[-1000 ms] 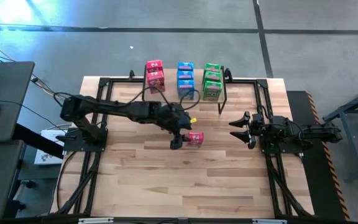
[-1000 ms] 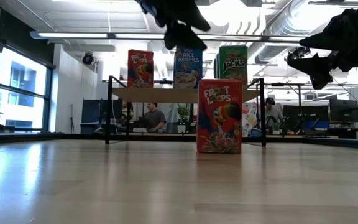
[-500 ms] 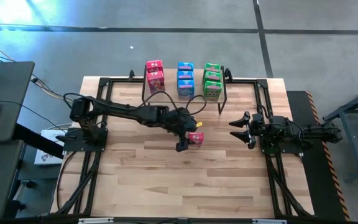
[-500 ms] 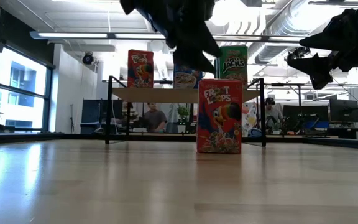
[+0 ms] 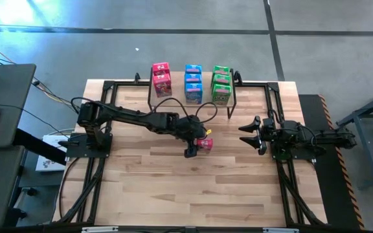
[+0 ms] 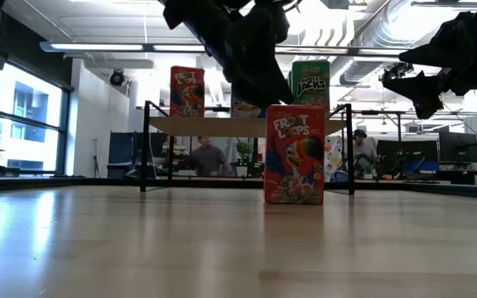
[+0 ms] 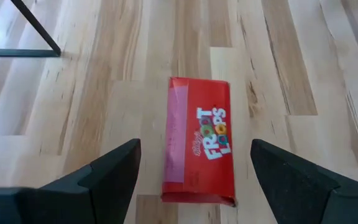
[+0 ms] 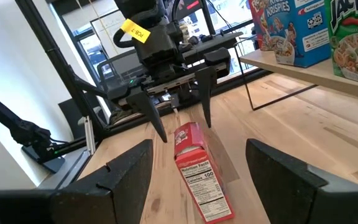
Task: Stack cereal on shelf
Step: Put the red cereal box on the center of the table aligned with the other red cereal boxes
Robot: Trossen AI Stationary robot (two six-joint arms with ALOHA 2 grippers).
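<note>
One red-pink cereal box (image 5: 205, 144) stands upright on its bottom end in the middle of the table (image 5: 173, 188). It also shows in the low view (image 6: 294, 153) and from its top end in the left wrist view (image 7: 199, 149). My left gripper (image 5: 197, 144) is open and hangs over that top end. Its fingers (image 7: 114, 171) stand on either side of the box with a gap on each side. The shelf (image 5: 233, 102) at the far edge carries several red-pink (image 5: 161, 76), blue (image 5: 193, 83) and green (image 5: 221, 84) boxes. My right gripper (image 5: 243, 133) waits open near the table's right edge, raised.
The shelf's black legs (image 6: 146, 145) stand just beyond the lone box. Bare wooden tabletop lies toward the near edge and on the left. Black frame rails (image 5: 283, 188) run along the table's sides. People sit in the room behind the table (image 6: 205, 157).
My left gripper has moved down and toward the table's right, from above and left of the lone red-pink box until its fingers flank the box's top end. The box stands where it was. My right arm has kept still.
</note>
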